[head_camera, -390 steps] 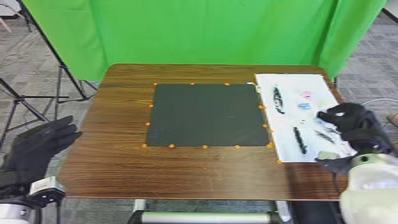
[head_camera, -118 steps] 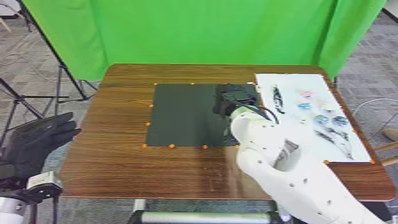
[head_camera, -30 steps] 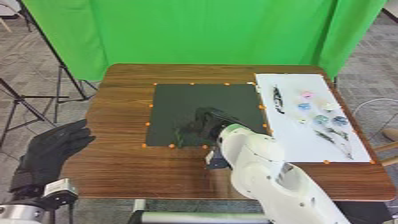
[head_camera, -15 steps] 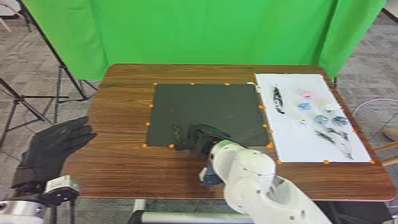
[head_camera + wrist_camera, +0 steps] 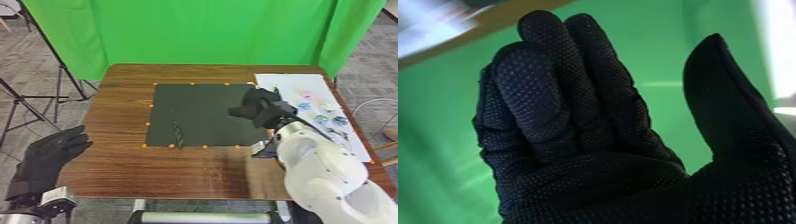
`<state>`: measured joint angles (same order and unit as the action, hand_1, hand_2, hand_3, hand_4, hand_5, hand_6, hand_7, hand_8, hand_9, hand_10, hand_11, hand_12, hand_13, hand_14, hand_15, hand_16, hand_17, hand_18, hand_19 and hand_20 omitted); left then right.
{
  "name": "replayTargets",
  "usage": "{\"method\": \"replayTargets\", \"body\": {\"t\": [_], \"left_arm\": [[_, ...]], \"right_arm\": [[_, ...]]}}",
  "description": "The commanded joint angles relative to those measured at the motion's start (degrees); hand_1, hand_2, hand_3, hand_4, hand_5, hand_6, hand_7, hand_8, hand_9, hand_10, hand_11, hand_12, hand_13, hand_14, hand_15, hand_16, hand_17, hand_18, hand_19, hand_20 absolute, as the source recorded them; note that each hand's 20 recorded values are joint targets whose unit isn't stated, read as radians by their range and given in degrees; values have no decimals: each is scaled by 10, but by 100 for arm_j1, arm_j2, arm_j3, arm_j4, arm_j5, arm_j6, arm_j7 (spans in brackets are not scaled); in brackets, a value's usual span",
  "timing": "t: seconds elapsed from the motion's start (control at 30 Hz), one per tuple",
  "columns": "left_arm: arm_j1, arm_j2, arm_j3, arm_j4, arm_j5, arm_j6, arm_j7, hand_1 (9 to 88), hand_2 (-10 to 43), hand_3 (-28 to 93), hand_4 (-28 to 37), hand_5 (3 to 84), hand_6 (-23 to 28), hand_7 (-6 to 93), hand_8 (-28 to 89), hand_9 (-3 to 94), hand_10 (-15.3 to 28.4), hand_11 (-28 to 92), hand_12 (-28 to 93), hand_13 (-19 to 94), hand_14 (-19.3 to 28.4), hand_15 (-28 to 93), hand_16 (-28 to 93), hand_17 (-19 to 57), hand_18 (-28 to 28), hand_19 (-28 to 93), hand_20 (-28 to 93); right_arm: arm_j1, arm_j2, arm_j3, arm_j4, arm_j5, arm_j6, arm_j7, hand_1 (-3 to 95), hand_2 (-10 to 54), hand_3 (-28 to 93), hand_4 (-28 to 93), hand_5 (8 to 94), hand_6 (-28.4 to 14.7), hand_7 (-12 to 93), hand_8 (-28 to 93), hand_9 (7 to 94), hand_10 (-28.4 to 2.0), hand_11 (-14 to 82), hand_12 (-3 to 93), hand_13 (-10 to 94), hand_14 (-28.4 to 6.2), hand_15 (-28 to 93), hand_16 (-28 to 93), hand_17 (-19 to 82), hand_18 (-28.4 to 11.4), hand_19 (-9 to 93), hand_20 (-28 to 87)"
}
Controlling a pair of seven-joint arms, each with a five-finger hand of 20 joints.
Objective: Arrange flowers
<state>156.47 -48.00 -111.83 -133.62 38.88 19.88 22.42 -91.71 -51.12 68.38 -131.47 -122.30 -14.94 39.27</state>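
In the head view, my right robot hand [image 5: 264, 107] is over the right side of the dark mat [image 5: 204, 100], between it and the white sheet [image 5: 293, 80]. My left robot hand [image 5: 49, 155] is out at the left of the worktop [image 5: 115, 172], its fingers loosely extended and holding nothing. One leafy green sprig [image 5: 178, 135] lies on the left part of the mat, by the near edge. Its long axis runs from my side toward the far side, the far end leaning slightly left; I can't tell which end is the tip. On the sheet I see a pink flower [image 5: 306, 94], a blue flower [image 5: 305, 106] and more blooms, with a darker stem [image 5: 338, 134] partly behind my arm. I judge I'm early in the job: one piece of greenery is laid out, while the blooms and other greenery are left to place.

In the right wrist view, my right robot hand is seen against the green backdrop [image 5: 664, 50], fingers partly curled and close together, thumb well apart, pinching nothing.
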Motion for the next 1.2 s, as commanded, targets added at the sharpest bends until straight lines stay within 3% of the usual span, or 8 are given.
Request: {"method": "replayTargets", "body": {"t": [0.03,0.1,0.3,0.8,0.9,1.2], "left_arm": [[109,-32,-37,-50,20,49,9,253,62,818,-166,454,138,131,-82,379,221,346,89,271,283,577,-122,-99,214,564,112],[103,-23,-25,-55,13,41,19,253,61,818,-165,453,138,131,-82,377,221,346,89,270,283,577,-122,-99,214,564,112],[-149,-110,81,-33,154,-154,-304,254,60,819,-166,452,137,133,-83,376,220,347,89,270,283,575,-122,-99,213,563,112],[-78,-85,147,-35,82,-97,-218,256,59,819,-165,453,137,134,-83,377,220,348,89,270,283,575,-121,-100,213,563,113],[-113,-98,158,-26,94,-122,-273,257,60,817,-166,453,137,134,-83,377,221,349,89,269,283,575,-121,-100,213,564,113],[-159,-88,178,-13,83,-121,-258,256,59,818,-163,453,137,133,-83,377,220,349,89,270,283,575,-121,-100,213,564,113]], "right_arm": [[-1302,714,1665,623,-188,234,638,231,70,771,-199,641,-134,219,-76,640,-265,330,211,587,-211,748,197,263,-284,864,193],[-1434,728,1813,756,-200,311,739,237,65,774,-200,638,-136,219,-75,637,-265,334,210,586,-209,750,193,264,-284,864,188],[-1724,570,2124,1168,-594,453,1149,241,56,784,-205,637,-135,224,-76,629,-261,346,208,585,-203,754,186,275,-284,871,172],[-2241,559,2637,1477,-627,202,1439,253,39,787,-211,648,-149,206,-76,630,-275,330,191,582,-210,757,167,279,-284,885,127],[-2251,536,2656,1516,-539,168,1476,264,34,784,-212,653,-152,199,-75,635,-274,328,186,582,-210,757,160,280,-284,888,115],[-2114,516,2471,1609,-559,43,1475,282,25,778,-209,655,-152,198,-73,624,-280,324,183,578,-214,761,151,279,-284,897,81]]}}
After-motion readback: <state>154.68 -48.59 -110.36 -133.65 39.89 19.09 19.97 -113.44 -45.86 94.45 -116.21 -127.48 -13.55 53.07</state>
